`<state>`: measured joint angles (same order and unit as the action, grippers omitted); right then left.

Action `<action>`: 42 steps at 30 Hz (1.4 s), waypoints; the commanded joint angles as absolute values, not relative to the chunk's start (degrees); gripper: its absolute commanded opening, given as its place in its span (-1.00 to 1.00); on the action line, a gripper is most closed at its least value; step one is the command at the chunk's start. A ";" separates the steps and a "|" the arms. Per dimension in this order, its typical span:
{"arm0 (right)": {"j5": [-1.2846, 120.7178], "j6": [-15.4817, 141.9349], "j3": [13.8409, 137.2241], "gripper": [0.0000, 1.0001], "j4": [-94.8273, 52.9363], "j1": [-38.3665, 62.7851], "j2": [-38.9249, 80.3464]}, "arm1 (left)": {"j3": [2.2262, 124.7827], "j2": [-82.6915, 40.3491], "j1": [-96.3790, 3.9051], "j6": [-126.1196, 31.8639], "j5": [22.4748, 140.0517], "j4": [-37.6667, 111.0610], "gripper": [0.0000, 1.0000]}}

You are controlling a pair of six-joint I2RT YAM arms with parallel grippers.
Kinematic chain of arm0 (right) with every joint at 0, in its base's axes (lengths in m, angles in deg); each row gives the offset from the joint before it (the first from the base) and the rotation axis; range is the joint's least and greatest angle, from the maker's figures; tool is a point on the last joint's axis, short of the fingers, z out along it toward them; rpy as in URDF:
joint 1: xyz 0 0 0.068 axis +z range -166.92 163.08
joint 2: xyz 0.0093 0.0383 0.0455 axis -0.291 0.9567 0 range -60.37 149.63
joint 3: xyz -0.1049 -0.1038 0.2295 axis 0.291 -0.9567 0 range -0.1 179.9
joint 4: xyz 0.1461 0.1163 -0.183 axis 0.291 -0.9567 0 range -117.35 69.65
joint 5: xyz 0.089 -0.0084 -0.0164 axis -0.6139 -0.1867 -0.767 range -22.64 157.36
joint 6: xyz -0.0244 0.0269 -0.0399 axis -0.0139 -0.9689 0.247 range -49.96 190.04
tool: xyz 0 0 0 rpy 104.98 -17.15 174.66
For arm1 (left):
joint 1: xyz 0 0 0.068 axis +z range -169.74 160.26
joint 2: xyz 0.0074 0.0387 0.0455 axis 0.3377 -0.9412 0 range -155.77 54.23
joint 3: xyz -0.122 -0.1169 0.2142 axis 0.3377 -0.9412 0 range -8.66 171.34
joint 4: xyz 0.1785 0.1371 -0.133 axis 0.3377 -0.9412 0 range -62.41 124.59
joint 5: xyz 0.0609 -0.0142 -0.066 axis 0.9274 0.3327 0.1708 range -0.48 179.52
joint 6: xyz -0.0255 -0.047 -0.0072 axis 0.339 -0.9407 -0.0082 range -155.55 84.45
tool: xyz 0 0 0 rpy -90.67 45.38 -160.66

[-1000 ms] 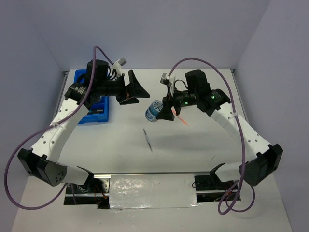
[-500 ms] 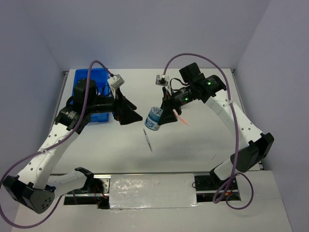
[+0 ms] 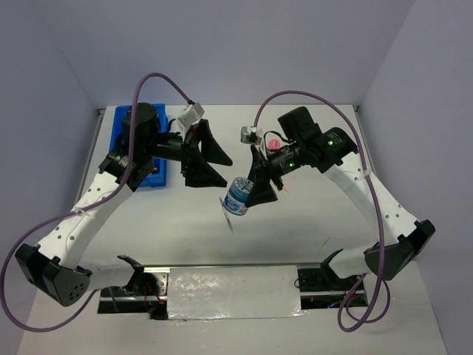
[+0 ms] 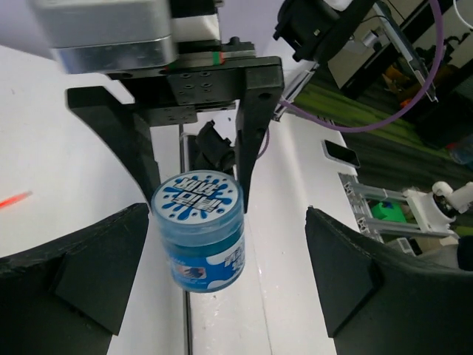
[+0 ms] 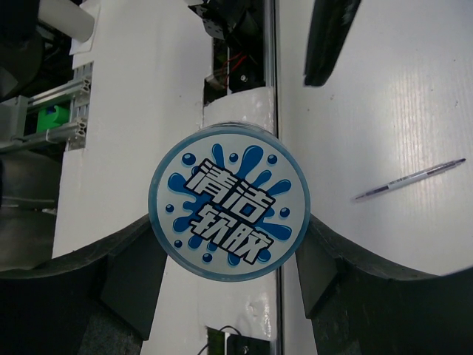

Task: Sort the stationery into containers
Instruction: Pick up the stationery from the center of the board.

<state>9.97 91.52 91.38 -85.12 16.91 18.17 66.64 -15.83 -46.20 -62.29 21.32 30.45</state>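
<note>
In the right gripper [image 3: 250, 194]: blue-white tub [image 5: 229, 211], clamped by its sides. Left gripper [image 3: 209, 164] spread wide, empty, tub just ahead of it.

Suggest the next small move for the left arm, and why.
Probably ease the open left gripper forward until it straddles the jar. The right gripper holds the jar in the air just ahead of it, and the tray lies on the left arm's side, so a handover looks likely.
</note>
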 commanded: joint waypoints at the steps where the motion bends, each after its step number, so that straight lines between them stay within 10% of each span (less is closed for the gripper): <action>1: 9.26 89.73 93.23 -1.00 -82.67 17.88 17.41 | 69.47 -17.30 -47.68 -54.45 19.57 21.41 0.99; 32: 11.64 88.23 101.23 -1.00 -83.63 20.17 22.51 | 73.95 -22.58 -50.76 -43.81 25.98 6.29 0.85; 42: 11.11 88.50 102.20 -1.00 -84.25 21.23 24.97 | 73.86 -22.49 -50.76 -48.82 23.61 13.58 0.45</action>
<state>13.49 88.78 99.23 -85.60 20.29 25.06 72.02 -22.52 -50.41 -47.69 26.13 8.03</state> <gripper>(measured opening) 0.705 0.762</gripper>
